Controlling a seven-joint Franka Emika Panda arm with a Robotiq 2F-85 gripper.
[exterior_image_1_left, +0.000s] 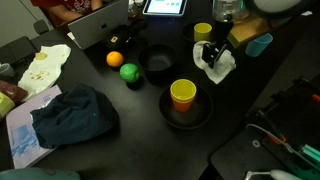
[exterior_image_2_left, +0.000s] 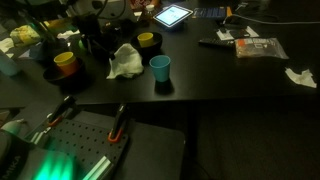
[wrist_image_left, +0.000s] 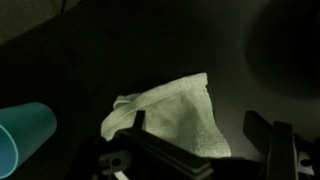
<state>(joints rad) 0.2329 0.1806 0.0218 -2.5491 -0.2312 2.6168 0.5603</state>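
Wrist view, left to right: teal cup (wrist_image_left: 22, 135) at the left edge, near the cloth but apart from it. White cloth (wrist_image_left: 175, 115) crumpled mid-frame on the dark counter (wrist_image_left: 70, 60). Right of it, a dark round bowl

Gripper (wrist_image_left: 198, 128) hangs just over the cloth, jaws wide, left finger over the heap, right finger just past its right edge, nothing held. Cannot tell whether the tips touch the fabric

In an exterior view, same order: yellow cup (exterior_image_1_left: 202, 32) behind, cloth (exterior_image_1_left: 220, 66) below the gripper, teal cup (exterior_image_1_left: 258, 45) just beyond it

Handling, as judged: light, soft, limp. It looks likely to sag and drape once lifted, corners trailing. Not fragile. The weave should give fair friction, so slipping is unlikely, but it squashes to almost nothing and the jaws must close right down to keep it

Best hold: the raised fold at the middle of the heap, where layers bunch, not the thin flat edge lying on the counter
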